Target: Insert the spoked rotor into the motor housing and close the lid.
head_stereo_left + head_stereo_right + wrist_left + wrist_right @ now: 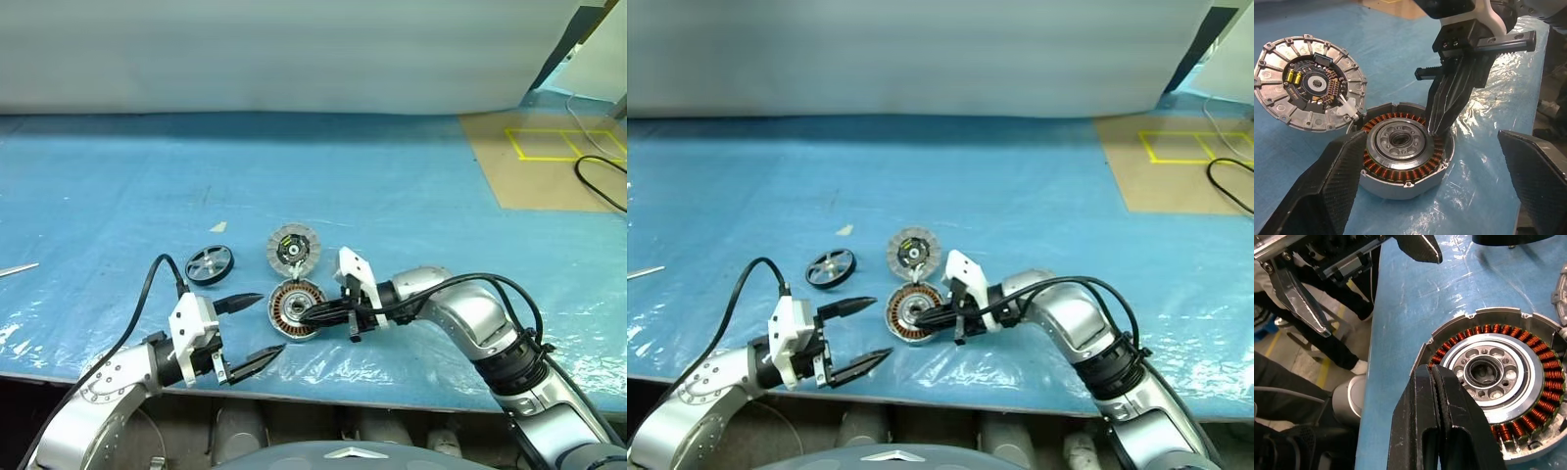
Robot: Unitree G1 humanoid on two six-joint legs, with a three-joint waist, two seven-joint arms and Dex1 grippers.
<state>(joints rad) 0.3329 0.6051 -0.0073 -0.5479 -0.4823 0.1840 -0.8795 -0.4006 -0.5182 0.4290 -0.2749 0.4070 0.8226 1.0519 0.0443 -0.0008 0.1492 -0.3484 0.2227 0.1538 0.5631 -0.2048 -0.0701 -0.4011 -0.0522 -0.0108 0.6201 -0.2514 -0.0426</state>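
- Right gripper (306,316) pressed shut, empty, tips over housing (294,308) windings
- Left gripper (257,330) wide, empty, just left of housing
- Lid (293,250) beyond housing; rotor (210,264) far-left

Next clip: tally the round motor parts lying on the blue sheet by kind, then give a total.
Spoked rotor: 1
Motor housing with copper windings: 1
Lid, segmented face up: 1
Total: 3
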